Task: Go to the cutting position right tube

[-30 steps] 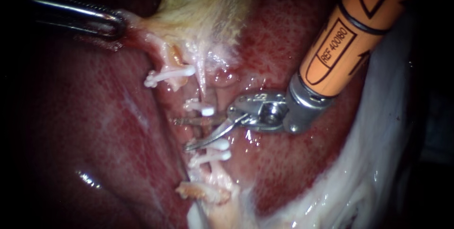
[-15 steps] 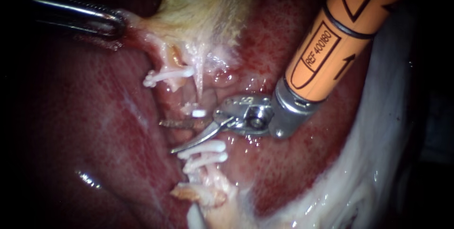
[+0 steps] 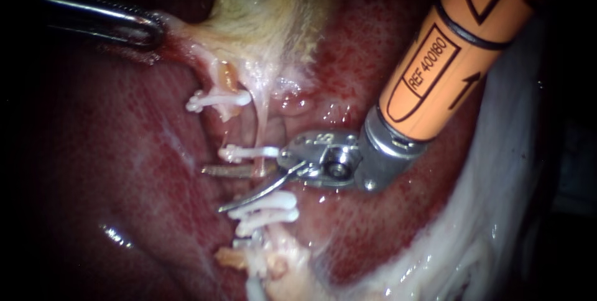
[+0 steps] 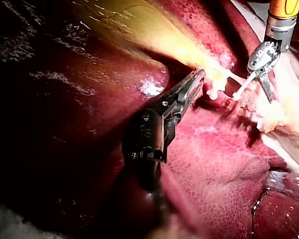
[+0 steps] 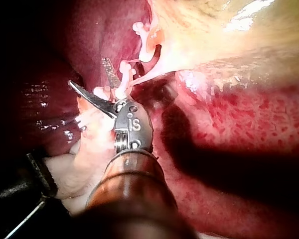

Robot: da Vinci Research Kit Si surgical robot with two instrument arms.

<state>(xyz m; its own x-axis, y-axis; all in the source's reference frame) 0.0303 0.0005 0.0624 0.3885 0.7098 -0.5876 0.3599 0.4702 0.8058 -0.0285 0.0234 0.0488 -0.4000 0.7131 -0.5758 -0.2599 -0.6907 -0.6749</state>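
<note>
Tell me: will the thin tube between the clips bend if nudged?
Probably floppy: the tube is a thin pale strand, so the open blades of the right instrument may deflect it. It looks wet, so likely slippery. The left instrument, shut on the gallbladder, seems to stretch it, steadying it.

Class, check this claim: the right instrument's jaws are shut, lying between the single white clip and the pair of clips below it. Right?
Wrong on one point: the endoscope view shows the jaws of the right instrument open, a gap between them. They do lie between the single white clip and the pair of clips.
</note>
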